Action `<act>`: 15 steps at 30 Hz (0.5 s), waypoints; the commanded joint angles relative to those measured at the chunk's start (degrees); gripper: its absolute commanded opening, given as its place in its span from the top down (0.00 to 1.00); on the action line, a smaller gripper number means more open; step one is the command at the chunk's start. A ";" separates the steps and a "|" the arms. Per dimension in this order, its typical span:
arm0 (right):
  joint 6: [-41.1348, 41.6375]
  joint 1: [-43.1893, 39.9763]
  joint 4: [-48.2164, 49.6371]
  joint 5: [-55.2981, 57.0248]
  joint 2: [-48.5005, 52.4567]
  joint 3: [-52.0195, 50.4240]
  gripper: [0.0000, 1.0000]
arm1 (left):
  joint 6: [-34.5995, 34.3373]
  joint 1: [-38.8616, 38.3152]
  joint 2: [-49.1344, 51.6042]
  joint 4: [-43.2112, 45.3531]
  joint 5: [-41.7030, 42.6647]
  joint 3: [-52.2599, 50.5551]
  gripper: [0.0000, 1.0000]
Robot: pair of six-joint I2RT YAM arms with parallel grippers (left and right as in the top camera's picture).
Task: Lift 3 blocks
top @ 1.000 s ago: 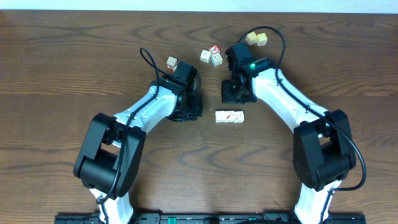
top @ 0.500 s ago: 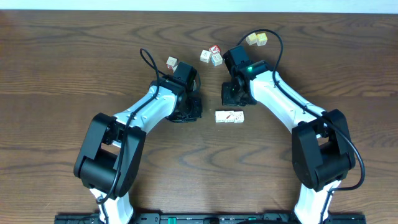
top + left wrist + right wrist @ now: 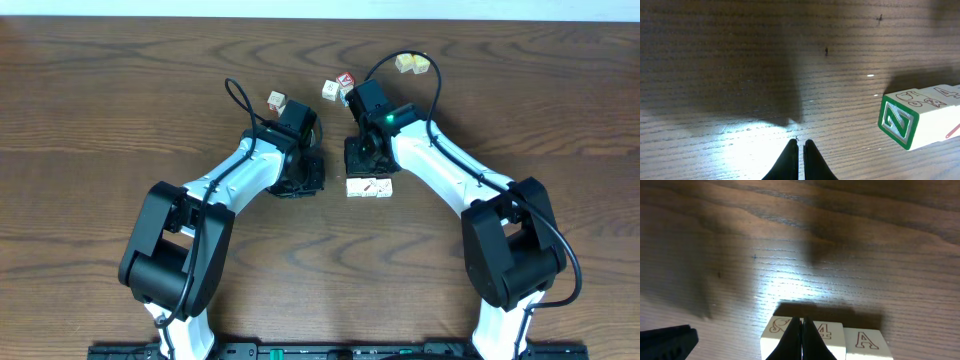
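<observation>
- The 3 blocks [image 3: 369, 187] lie on the desk [image 3: 120, 100] in one row, face touching face, between the two arms. None of them is raised, so the lifting is not yet done.
- The right fingers [image 3: 792, 342] are closed, tip against tip, and hold nothing. In the right wrist view they hang over the row, above the seam between two blocks. Whether they touch the top, I cannot tell.
- The left fingers [image 3: 789, 160] are also closed and empty. They point at bare wood, and the end of the row with the green-framed face is to their side, apart from them.
- In my judgement you are at the beginning: the whole work is left, that is, to press the row from both ends and raise all three together.
</observation>
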 commanded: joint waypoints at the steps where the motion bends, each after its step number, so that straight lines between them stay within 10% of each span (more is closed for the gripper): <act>1: 0.11 1.16 1.77 0.15 0.92 -2.49 0.99 | 0.70 -0.07 -0.87 -0.37 -0.74 0.59 0.93; 15: 1.77 1.27 1.90 -0.48 0.92 -3.39 0.99 | 0.70 -0.07 -0.87 -0.33 -0.76 0.59 0.93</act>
